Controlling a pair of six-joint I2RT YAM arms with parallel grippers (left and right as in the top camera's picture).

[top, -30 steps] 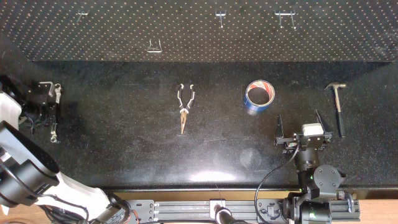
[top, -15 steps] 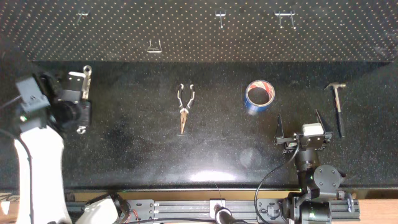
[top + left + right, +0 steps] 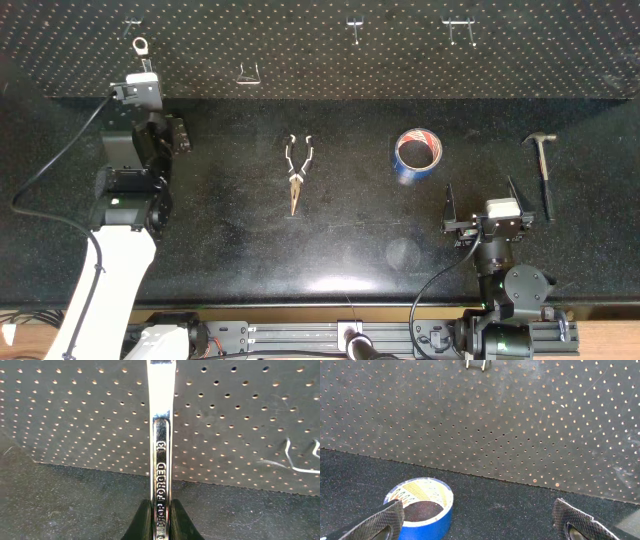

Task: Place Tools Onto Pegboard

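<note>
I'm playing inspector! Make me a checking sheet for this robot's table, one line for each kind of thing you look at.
Surface: black worktop, with a dotted pegboard along its far side carrying metal hooks.
Job's things: wrench held in front of the pegboard; pliers, blue tape roll and hammer lying on the worktop.
Clutter: nothing seen.
Grippers: left gripper shut on the wrench; right gripper open and empty, near the tape roll.
Cables: one black cable loops from the left arm, another runs by the right arm.
Surroundings: a rail along the near edge.
</note>
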